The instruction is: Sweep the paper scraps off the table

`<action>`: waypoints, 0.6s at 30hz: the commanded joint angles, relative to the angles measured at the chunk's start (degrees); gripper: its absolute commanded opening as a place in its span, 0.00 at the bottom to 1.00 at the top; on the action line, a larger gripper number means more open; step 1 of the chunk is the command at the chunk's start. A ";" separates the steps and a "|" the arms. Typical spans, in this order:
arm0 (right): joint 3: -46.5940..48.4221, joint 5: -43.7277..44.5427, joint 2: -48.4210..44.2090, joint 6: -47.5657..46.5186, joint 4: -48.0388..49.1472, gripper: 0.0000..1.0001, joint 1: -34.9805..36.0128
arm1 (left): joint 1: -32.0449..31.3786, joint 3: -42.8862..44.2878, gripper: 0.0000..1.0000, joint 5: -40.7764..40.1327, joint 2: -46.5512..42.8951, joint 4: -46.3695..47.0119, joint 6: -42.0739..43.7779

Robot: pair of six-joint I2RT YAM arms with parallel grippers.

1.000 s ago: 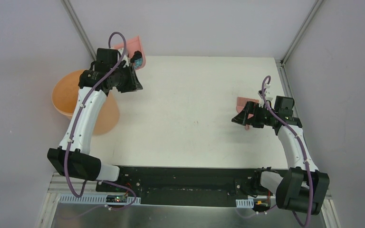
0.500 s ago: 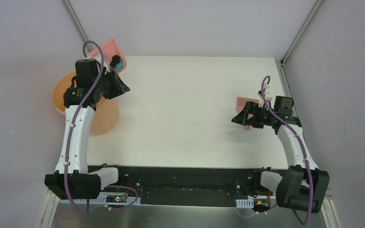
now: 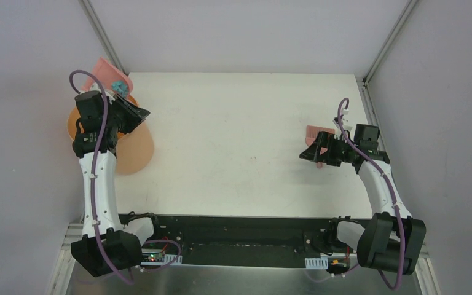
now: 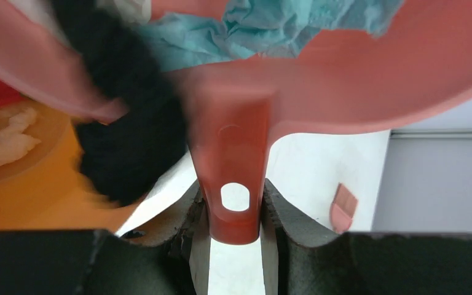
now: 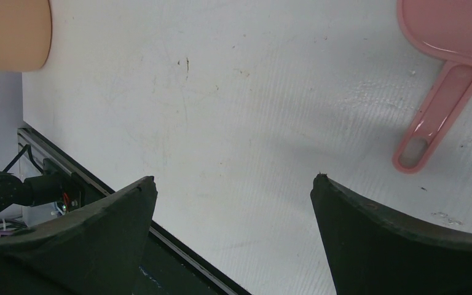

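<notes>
On the near-right side of the table (image 3: pixel 239 123), right gripper (image 5: pixel 233 178) hovers with jaws spread wide and nothing between them; the pink brush (image 5: pixel 442 92) lies flat on the surface just beyond it, apart from both fingers. I find no loose scrap on the white top in the overhead or right wrist views, so I judge the sweeping itself done. Further out, past the far-left corner, left gripper (image 4: pixel 235 212) is clenched on the handle (image 4: pixel 230 147) of the pink dustpan (image 4: pixel 356 80), which is held tilted above the orange bucket (image 4: pixel 49 203). Paper scraps (image 4: pixel 264 27), teal ones, sit in the pan just beyond the handle root, so right ahead of the jaws but not touched by them; a blurred black wad (image 4: pixel 129 141) is at the pan's lip over the bucket. White wads (image 4: pixel 3 138) already lie in the bucket. Remaining, by my reading: finish tipping the pan out
</notes>
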 commanded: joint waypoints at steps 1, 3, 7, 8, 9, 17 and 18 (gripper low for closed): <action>0.15 1.12 -0.82 -2.48 1.94 1.00 -0.56 | 2.31 -4.10 0.00 6.53 -1.73 12.01 -7.91; 0.04 1.40 -0.87 -2.67 2.03 1.00 -0.60 | 2.39 -4.59 0.00 6.91 -1.82 12.96 -8.71; -0.11 2.37 -0.58 -2.68 2.25 1.00 -0.98 | 2.50 -5.48 0.00 7.58 -1.81 14.20 -9.97; -0.17 2.48 -0.57 -2.68 2.34 1.00 -1.10 | 2.54 -5.73 0.00 7.86 -1.85 14.70 -10.28; -0.24 2.55 -0.45 -2.66 2.41 1.00 -1.21 | 2.55 -5.92 0.00 8.14 -1.88 15.15 -10.63; -0.19 2.91 0.19 -3.12 2.47 1.00 -2.25 | 4.11 -9.78 0.00 13.24 -0.85 24.32 -19.61; -0.26 2.95 0.03 -3.12 2.49 1.00 -2.53 | 4.56 -11.03 0.00 15.09 -0.67 27.52 -22.28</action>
